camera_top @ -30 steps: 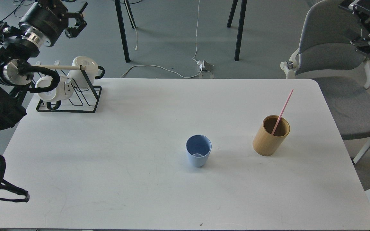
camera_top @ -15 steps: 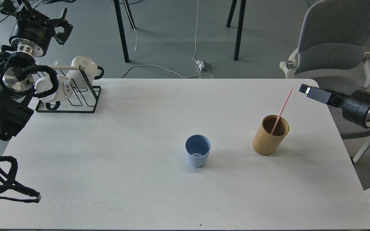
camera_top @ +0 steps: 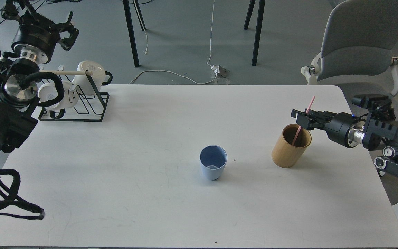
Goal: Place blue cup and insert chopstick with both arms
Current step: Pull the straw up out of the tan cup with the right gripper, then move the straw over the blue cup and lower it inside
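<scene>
Beside the wooden holder (camera_top: 291,146), on its right, your right gripper (camera_top: 302,118) reaches in level with the upper part of the pink chopstick (camera_top: 303,119), which leans out of the holder. Whether its fingers have clamped the chopstick or only straddle it, you cannot tell. The blue cup (camera_top: 213,166) stands upright to the holder's left, well apart. Risk, as I judge it: the holder stands upright, but a sideways nudge or a slanted pull could tip it or drag it along the table (camera_top: 150,138). Your left gripper (camera_top: 48,26) hangs far left of the holder, above the mug rack (camera_top: 78,103), fingers spread and empty. Compared with half a second ago, your right arm has swung in from the table's edge to the chopstick; your left has barely moved.
</scene>
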Robot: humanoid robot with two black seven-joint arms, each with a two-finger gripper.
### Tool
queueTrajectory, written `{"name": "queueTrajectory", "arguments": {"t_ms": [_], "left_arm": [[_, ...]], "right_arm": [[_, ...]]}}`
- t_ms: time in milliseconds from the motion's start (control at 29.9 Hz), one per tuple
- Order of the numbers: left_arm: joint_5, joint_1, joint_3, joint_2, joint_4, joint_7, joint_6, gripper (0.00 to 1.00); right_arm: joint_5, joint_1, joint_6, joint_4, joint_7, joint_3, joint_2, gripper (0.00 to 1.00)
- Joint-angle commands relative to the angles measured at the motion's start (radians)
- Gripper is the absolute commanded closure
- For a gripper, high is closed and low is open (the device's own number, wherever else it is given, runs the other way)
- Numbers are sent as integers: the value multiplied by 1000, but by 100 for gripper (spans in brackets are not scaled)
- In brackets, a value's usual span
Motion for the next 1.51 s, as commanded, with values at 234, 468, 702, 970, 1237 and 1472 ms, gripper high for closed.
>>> {"name": "queueTrajectory", "arguments": {"t_ms": [234, 468, 702, 970, 1237, 1472], "left_arm": [[1, 0, 0, 2, 1, -1, 0, 0], [1, -1, 0, 16, -1, -1, 0, 0], [1, -1, 0, 39, -1, -1, 0, 0], [6, -1, 6, 31, -2, -1, 0, 0], [6, -1, 6, 34, -7, 1, 0, 0], [6, -3, 6, 36, -8, -1, 0, 0]], "right_arm": [[0, 9, 0, 0, -5, -19, 1, 100], [2, 88, 8, 104, -3, -16, -112, 100], [20, 314, 109, 233, -8, 12, -252, 100], [78, 408, 186, 242, -45, 147, -111, 100], [67, 267, 179, 201, -78, 136, 177, 100], [63, 199, 183, 172, -78, 87, 251, 100]]}}
